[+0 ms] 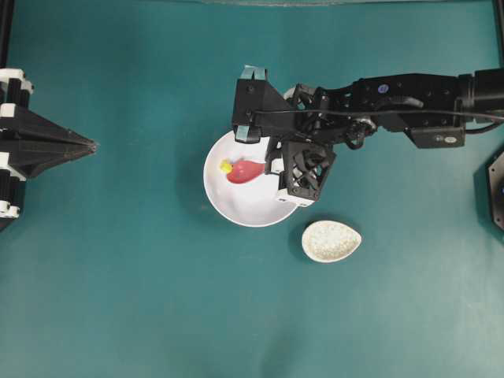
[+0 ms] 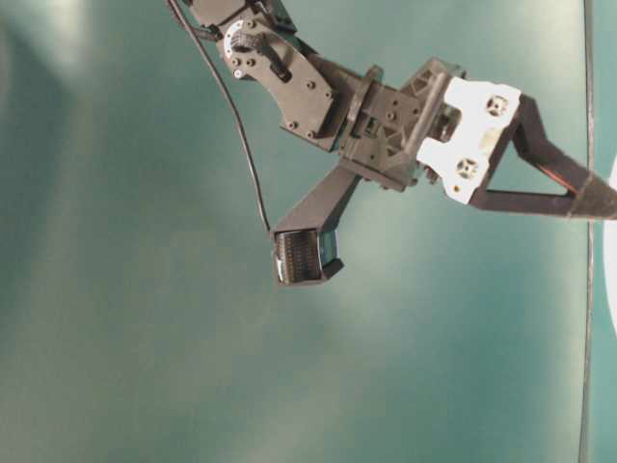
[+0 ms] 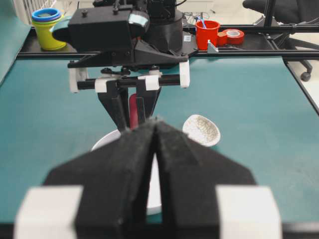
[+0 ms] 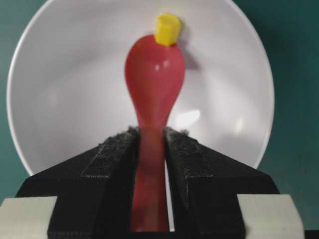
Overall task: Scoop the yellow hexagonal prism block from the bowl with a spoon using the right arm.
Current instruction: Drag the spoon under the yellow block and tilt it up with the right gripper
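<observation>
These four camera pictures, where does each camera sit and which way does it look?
Overhead: straight down on the table; large white bowl, right gripper and arm.
Table-level: low, aimed at an arm's black links against teal.
Left wrist: behind the shut left gripper, facing the right arm.
Right wrist: along fingers clamping the glossy red-pink spoon, tip at the tiny yellow block.
Overhead and left wrist share the speckled egg-shaped dish.

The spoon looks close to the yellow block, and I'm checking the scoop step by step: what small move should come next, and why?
Probably a slight push forward with the tip kept low. The right gripper is shut on the spoon, whose front edge meets the yellow hexagonal prism block inside the bowl. The block sits at the tip, not in the scoop.
</observation>
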### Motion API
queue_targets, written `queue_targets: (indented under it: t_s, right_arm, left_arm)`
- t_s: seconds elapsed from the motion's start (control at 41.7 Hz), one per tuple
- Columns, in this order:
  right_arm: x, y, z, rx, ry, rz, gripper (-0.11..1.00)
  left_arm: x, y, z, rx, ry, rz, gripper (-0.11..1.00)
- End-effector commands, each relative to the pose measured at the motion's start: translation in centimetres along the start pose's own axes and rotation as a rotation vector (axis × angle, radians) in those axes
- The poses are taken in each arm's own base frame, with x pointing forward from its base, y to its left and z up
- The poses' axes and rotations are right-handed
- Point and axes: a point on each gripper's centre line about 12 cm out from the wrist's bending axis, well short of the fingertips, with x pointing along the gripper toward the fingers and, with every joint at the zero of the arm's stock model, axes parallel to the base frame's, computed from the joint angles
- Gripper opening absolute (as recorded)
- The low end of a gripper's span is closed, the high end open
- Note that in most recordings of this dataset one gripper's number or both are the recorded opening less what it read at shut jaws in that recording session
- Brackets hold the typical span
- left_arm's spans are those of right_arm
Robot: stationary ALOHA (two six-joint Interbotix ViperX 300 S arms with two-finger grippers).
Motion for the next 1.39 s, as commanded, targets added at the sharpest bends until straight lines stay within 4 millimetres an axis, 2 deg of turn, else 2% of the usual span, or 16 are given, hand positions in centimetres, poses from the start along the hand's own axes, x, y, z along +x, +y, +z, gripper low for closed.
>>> queue_targets:
  t_s: [0.0,0.576,1.367]
  right_arm:
    - [-1.2,0.3,1.6,-0.011,-0.06,0.001,0.23]
    - [-3.6,0.5,2.9,-0.029,-0.133,-0.006,0.23]
    - [-3.9,0.4,3.0,-0.036,-0.189,-0.018,0.23]
  left_arm:
    - [0.2,0.0,0.6,0.005,-0.012,0.0,0.0]
    - [0.2,0.0,0.6,0.003,-0.014,0.0,0.0]
    - [0.2,0.0,0.6,0.003,-0.014,0.0,0.0]
